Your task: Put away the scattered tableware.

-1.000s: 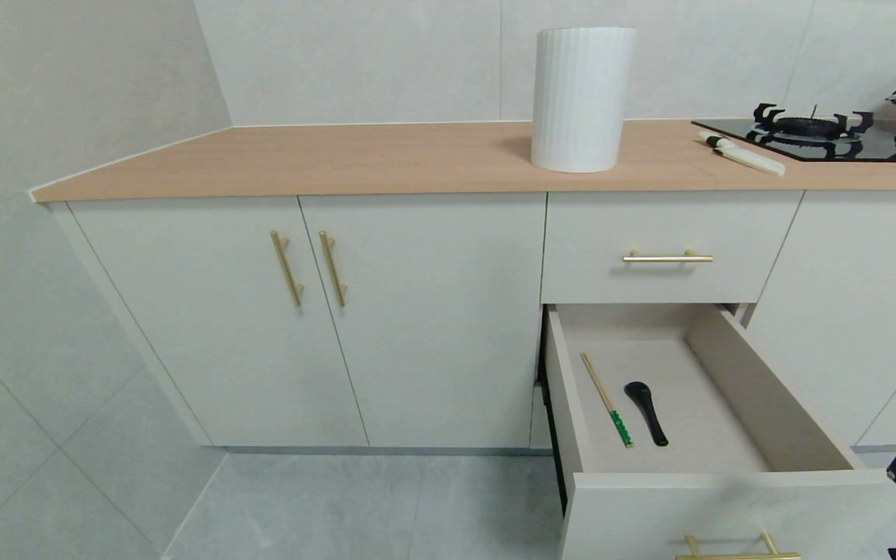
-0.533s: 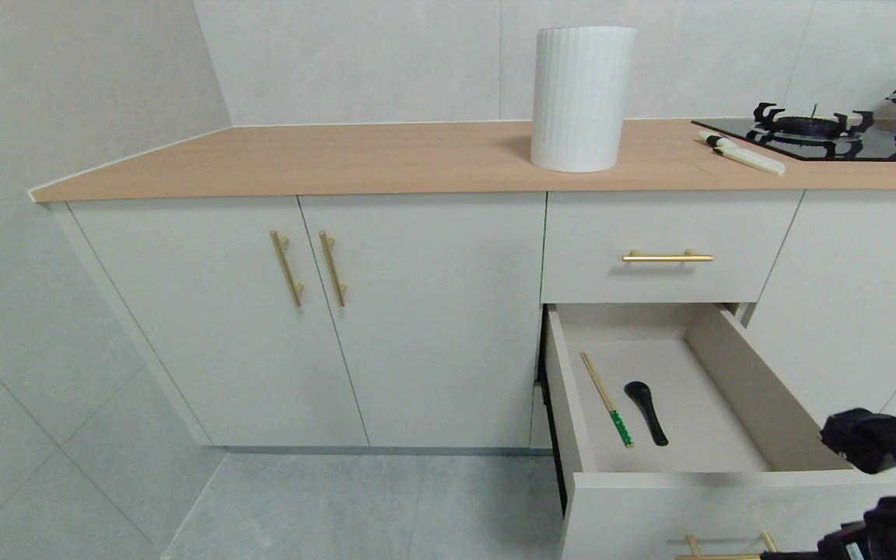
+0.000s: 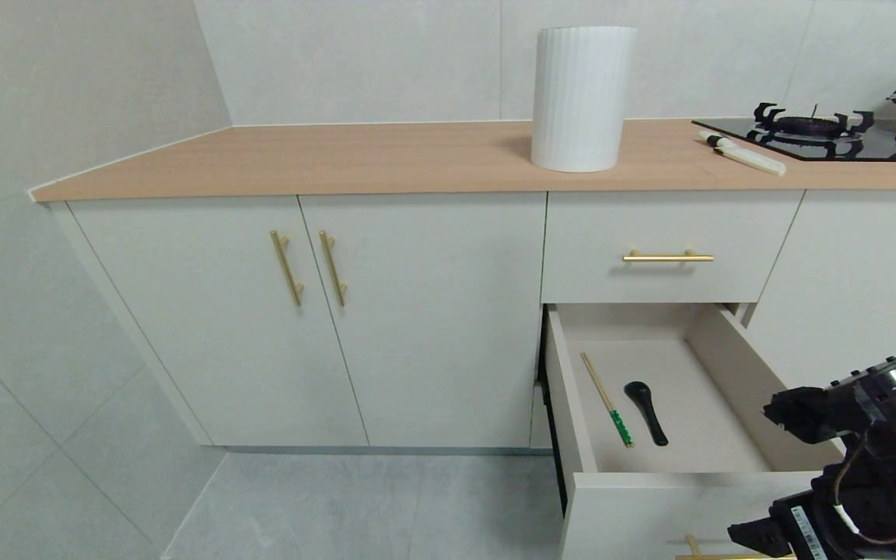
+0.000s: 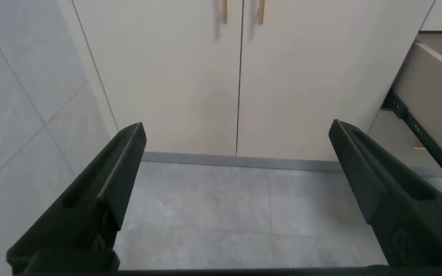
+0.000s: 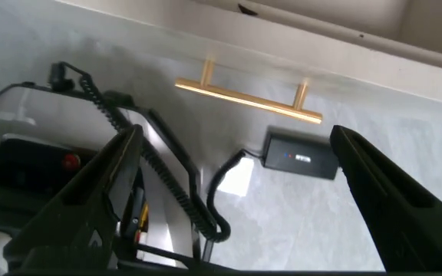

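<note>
An open drawer (image 3: 566, 389) under the counter holds a pair of wooden chopsticks with green tips (image 3: 607, 400) and a black spoon (image 3: 646, 412), lying side by side. A white utensil with a dark tip (image 3: 743, 154) lies on the wooden countertop (image 3: 339, 159) beside the stove. My right arm (image 3: 868, 435) hangs over the drawer's front right corner. Its gripper (image 5: 236, 142) is open and holds nothing, with the drawer's gold handle (image 5: 248, 98) in front of it. My left gripper (image 4: 236, 132) is open and empty, low above the floor before the cabinet doors (image 4: 240, 69).
A tall white ribbed cylinder (image 3: 580, 97) stands on the counter above the drawers. A black gas stove (image 3: 813, 128) sits at the far right. The upper drawer (image 3: 666, 249) is closed. Grey tiled floor (image 3: 300, 505) lies left of the open drawer.
My right arm has risen into the head view at the lower right, moving up and left toward the open drawer's front corner. The things in the drawer have not moved.
</note>
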Tool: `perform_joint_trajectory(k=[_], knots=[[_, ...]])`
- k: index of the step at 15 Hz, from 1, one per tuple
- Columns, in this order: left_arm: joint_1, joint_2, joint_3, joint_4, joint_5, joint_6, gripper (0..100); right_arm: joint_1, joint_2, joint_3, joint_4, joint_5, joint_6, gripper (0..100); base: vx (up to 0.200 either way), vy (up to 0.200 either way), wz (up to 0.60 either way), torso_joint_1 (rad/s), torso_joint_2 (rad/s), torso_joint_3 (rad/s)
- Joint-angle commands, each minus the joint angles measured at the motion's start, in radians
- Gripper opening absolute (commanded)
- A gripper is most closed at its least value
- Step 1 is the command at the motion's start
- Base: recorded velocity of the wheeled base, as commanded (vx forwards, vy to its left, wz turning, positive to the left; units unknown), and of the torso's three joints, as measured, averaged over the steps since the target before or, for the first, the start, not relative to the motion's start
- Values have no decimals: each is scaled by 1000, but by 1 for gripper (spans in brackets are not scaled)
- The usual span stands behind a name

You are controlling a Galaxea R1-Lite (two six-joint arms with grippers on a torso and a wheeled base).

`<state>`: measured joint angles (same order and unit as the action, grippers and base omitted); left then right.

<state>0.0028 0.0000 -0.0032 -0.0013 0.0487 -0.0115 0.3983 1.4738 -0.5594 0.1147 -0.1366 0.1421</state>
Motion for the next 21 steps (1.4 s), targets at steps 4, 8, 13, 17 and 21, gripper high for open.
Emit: perform_joint_trajectory(k=[4, 8, 13, 17, 21], knots=[[0, 0, 0, 0, 0, -1, 100, 1, 128, -33, -7, -32, 90, 100, 0, 0, 0, 0, 0, 0], [0, 0, 0, 0, 0, -1, 100, 1, 164, -33, -63, -35, 119, 100, 0, 0, 0, 0, 0, 0], [0, 0, 0, 0, 0, -1, 100, 1, 240, -33, -158, -89, 174, 100, 0, 0, 0, 0, 0, 0], [0, 0, 0, 0, 0, -1, 100, 1, 241, -65, -184, -90, 195, 100, 0, 0, 0, 0, 0, 0], [0, 0, 0, 0, 0, -1, 100, -9, 299, -129, -184, -89, 194, 100, 0, 0, 0, 0, 0, 0]])
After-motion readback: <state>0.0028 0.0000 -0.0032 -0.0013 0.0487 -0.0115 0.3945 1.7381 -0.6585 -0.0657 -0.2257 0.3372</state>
